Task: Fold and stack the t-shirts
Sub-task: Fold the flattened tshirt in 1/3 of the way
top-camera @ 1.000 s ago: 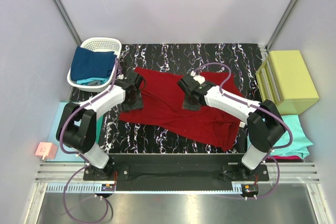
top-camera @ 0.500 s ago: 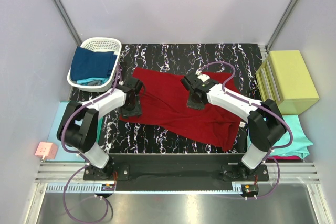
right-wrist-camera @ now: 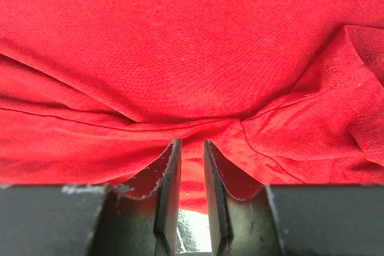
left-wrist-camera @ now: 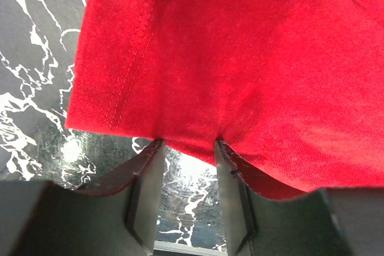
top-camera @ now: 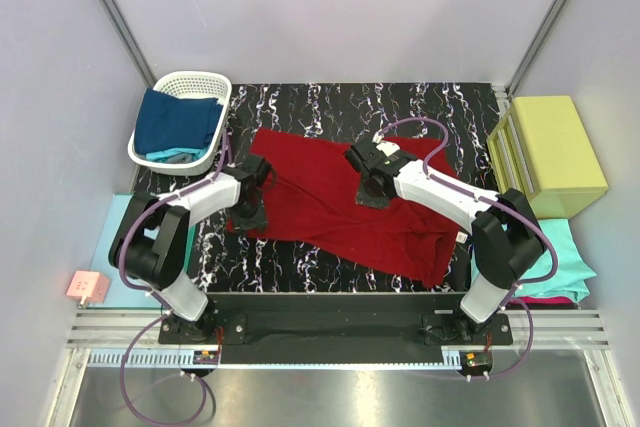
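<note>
Cloth of the dark red t-shirt (top-camera: 310,199) lies spread, creased, rumpled.

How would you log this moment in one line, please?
left gripper: open, at dark red t-shirt edge | right gripper: slightly open over t-shirt mid-body | t-shirt: spread on black marbled table

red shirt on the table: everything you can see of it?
The dark red t-shirt lies spread but rumpled, slanting across the black marbled table: soft knit, stitched hem. The right gripper is slightly open over the mid-shirt, nothing pinched between its fingers; the left gripper straddles the edge on its own side, jaws apart.
</note>
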### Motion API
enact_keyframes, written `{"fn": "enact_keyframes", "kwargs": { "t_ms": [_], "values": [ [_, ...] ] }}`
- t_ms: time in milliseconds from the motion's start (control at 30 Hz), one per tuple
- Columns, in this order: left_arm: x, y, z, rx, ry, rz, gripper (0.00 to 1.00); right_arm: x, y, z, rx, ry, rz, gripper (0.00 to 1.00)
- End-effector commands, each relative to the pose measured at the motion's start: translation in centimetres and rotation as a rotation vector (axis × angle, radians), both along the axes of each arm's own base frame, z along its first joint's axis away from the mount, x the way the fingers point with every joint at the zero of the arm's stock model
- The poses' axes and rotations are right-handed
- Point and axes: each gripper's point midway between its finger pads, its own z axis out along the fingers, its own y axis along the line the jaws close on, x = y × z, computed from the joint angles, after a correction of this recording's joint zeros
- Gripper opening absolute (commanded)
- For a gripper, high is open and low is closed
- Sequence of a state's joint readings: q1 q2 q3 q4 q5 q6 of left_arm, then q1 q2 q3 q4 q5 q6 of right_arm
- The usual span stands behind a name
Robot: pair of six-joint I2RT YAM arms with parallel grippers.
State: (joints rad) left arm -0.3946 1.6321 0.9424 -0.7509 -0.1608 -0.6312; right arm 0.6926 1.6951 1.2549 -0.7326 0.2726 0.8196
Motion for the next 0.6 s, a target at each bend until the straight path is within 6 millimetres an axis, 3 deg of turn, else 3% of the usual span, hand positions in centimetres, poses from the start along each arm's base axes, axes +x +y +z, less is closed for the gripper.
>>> {"fn": "enact_keyframes", "kwargs": {
  "t_ms": [0, 267, 567],
  "values": [
    [-3.3, -0.1, -0.9, -0.028, 0.086, -0.003, 0.41, 0.5, -0.5, 1.2, -0.004, -0.039, -0.019, 0.29],
    [-7.2, -1.2, -0.4, -0.065, 0.126, -0.034, 0.39, 0.5, -0.5, 0.6, -0.017, -0.028, -0.013, 0.29],
    [-8.8, -1.9, 1.6, -0.061, 0.105, -0.062, 0.39, 0.5, -0.9, 0.2, -0.017, -0.012, -0.016, 0.29]
  ]
}}
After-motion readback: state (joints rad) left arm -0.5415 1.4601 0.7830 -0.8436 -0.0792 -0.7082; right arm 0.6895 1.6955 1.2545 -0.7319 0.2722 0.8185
